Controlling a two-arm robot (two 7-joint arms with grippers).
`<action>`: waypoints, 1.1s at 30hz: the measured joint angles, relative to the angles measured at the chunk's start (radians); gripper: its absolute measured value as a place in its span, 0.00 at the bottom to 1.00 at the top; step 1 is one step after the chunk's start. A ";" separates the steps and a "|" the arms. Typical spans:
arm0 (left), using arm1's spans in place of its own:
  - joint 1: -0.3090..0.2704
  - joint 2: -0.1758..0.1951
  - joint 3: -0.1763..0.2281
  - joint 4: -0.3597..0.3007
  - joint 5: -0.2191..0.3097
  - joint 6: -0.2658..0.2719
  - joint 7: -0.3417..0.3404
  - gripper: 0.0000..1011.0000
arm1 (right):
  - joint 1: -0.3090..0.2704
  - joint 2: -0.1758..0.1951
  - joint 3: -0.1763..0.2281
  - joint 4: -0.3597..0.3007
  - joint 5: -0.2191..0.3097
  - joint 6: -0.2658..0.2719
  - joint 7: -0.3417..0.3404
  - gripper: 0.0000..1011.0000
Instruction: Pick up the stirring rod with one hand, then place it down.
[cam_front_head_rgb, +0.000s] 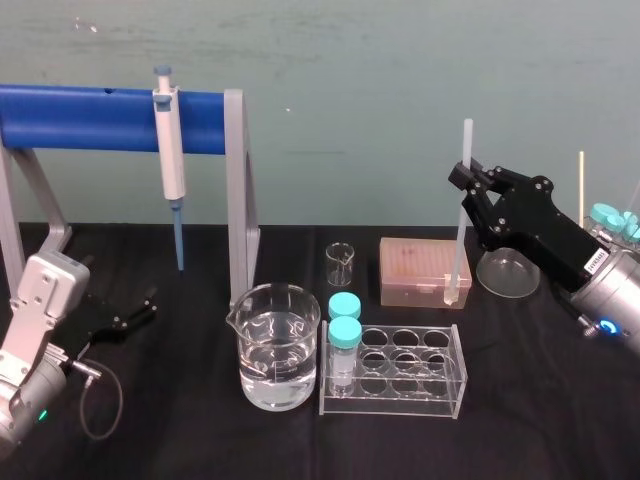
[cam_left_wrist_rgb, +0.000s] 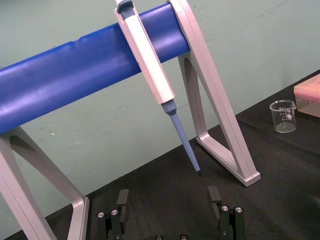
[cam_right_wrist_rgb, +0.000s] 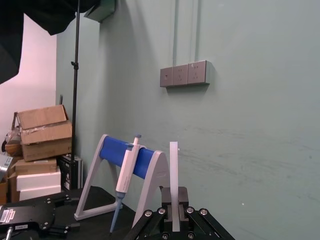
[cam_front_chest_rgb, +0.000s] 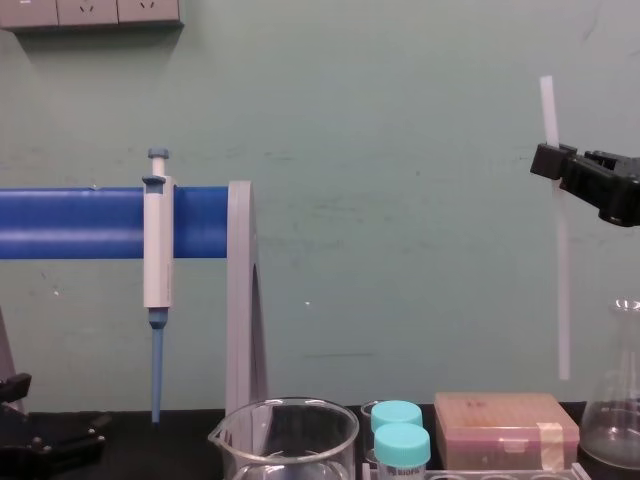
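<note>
My R gripper (cam_front_head_rgb: 468, 185) at 3 o'clock, pinching stirring rod (cam_front_head_rgb: 464, 225) upright, low end just above pink box (cam_front_head_rgb: 415, 270), L gripper (cam_front_head_rgb: 135, 312) parked 8 o'clock, fingers (cam_left_wrist_rgb: 215, 196) spread.

Two beakers (cam_front_head_rgb: 280, 350) (cam_front_head_rgb: 340, 265), two capped tubes (cam_front_head_rgb: 345, 340) (cam_front_head_rgb: 344, 305) — one stirring rod (cam_front_head_rgb: 459, 255), one pipette (cam_front_head_rgb: 172, 160).

right gripper (cam_front_head_rgb: 467, 186) clenched, left gripper (cam_front_head_rgb: 135, 310) seemingly resting

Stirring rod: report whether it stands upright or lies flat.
Upright, slightly tilted. The thin translucent-white stirring rod hangs near-vertical, clamped near its top by the black right gripper, its lower end in the air.
</note>
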 joint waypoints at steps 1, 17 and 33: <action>0.000 0.000 0.000 0.000 0.000 0.000 0.000 0.99 | 0.000 0.000 -0.001 0.000 0.000 0.000 0.000 0.07; 0.000 0.000 0.000 0.000 0.000 0.000 0.000 0.99 | 0.001 0.002 0.000 -0.002 0.000 0.002 -0.001 0.07; 0.000 0.000 0.000 0.000 0.000 0.000 0.000 0.99 | 0.003 0.002 -0.003 0.004 0.000 0.003 -0.001 0.07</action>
